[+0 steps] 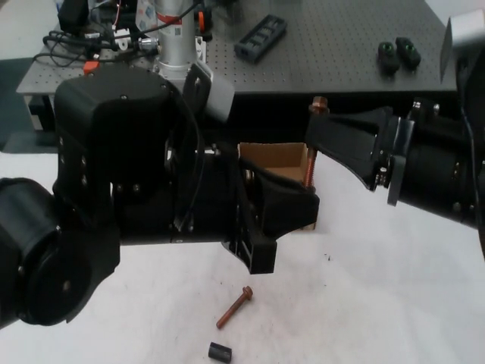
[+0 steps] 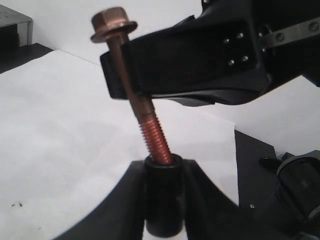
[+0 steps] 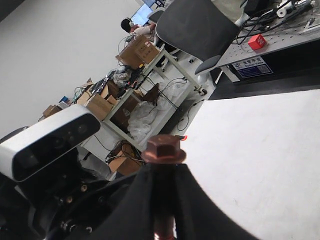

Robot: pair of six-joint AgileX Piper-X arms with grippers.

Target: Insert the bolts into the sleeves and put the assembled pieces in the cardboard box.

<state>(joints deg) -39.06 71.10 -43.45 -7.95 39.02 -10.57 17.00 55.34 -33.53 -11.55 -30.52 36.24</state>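
Observation:
My left gripper (image 2: 162, 200) is shut on a black sleeve (image 2: 163, 200), held upright above the white table. My right gripper (image 2: 125, 70) is shut on a copper bolt (image 2: 137, 107), head up, and its threaded tip sits in the sleeve's mouth. In the right wrist view the bolt's hex head (image 3: 162, 149) sticks up between that gripper's fingers (image 3: 130, 200). In the high view both grippers meet over the open cardboard box (image 1: 284, 158), where the bolt (image 1: 311, 171) stands upright. A second copper bolt (image 1: 233, 306) and a second black sleeve (image 1: 220, 352) lie loose on the table near the front edge.
A perforated metal bench (image 1: 326, 45) stands behind the table with a black tray (image 1: 260, 36), two black knobs (image 1: 398, 54) and cables (image 1: 83, 38). The white table (image 1: 379, 303) spreads to the front right.

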